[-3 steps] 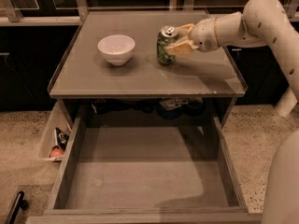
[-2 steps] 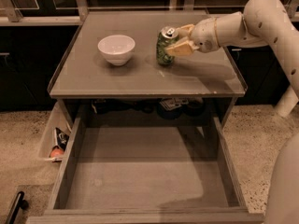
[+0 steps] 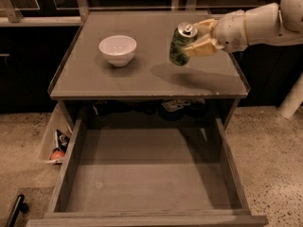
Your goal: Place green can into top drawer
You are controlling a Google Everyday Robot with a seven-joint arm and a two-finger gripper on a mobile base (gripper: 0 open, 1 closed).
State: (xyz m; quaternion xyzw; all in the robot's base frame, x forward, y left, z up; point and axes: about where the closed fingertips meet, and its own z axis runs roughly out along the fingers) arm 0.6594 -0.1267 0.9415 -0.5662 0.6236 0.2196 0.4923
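noticed a side bin [image 3: 53,141] at eight o'clock, low beside the cabinet [image 3: 142,79]. saw a white bowl [image 3: 117,48] at eleven o'clock on its top. found the top drawer [image 3: 142,178] pulled out at six o'clock (bare bottom). spotted the green can [image 3: 180,46] at one o'clock, tilted, held clear of the top, clamped between the fingers of the gripper [image 3: 194,39], reaching in from three o'clock.
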